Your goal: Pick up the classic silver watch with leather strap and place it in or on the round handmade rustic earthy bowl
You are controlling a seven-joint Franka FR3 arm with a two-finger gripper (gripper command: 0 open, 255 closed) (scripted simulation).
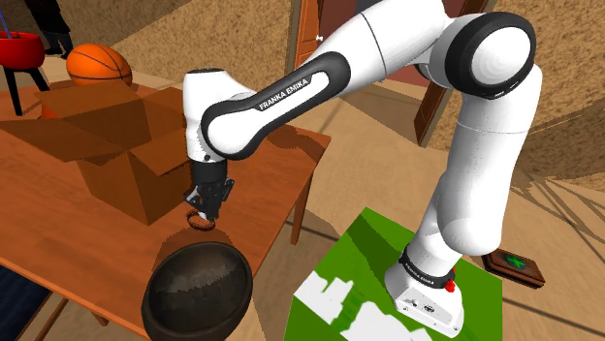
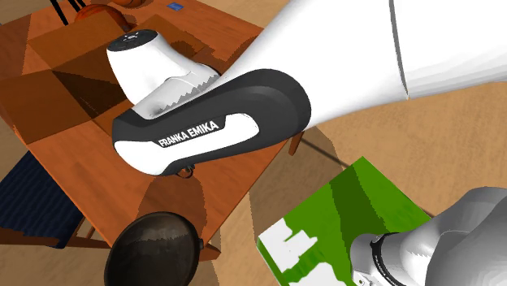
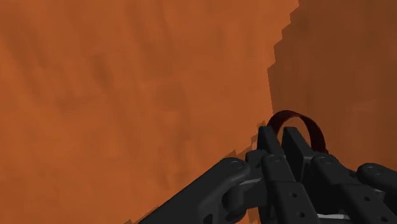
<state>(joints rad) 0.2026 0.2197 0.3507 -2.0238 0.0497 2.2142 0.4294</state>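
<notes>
Two fingers (image 3: 268, 145) of the gripper (image 3: 280, 132) are pinching only the thin reddish strap loop of the watch (image 1: 201, 220), just above the wooden table (image 1: 58, 223); it is likely risking slipping or swinging free while travelling to the dark bowl (image 1: 199, 291).

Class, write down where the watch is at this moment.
In the shoulder view the watch is clasped in the tool over the wooden table, between the cardboard box and the dark bowl.

Box (image 1: 116, 160), bowl (image 1: 199, 291) on table (image 1: 58, 237), watch (image 1: 201, 219) between
</notes>
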